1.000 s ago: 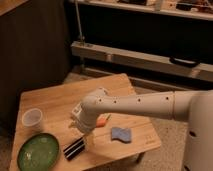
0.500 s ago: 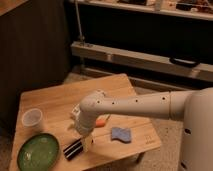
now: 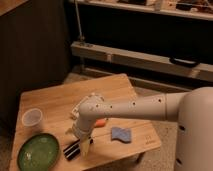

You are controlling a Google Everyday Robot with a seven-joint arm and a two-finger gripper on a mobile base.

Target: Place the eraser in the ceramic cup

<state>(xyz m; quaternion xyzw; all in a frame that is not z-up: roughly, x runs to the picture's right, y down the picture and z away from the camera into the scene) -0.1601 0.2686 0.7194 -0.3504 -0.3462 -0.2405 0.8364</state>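
Note:
The eraser (image 3: 72,150), a small black block with white stripes, lies near the wooden table's front edge, just right of the green bowl. My gripper (image 3: 82,141) hangs from the white arm (image 3: 135,106) and points down right over the eraser's right end. It is open, with one pale finger (image 3: 89,145) down beside the block, which still lies flat on the table. The ceramic cup (image 3: 31,118), small and pale, stands upright at the table's left side, well to the left of the gripper.
A wide green bowl (image 3: 38,151) sits at the front left corner. A pale blue sponge (image 3: 121,134) lies to the right of the gripper and an orange carrot (image 3: 102,122) peeks out beside the arm. The small wooden table (image 3: 55,100) ends close to the eraser.
The gripper has come a little down and forward, still right over the eraser. The objects on the table have not moved.

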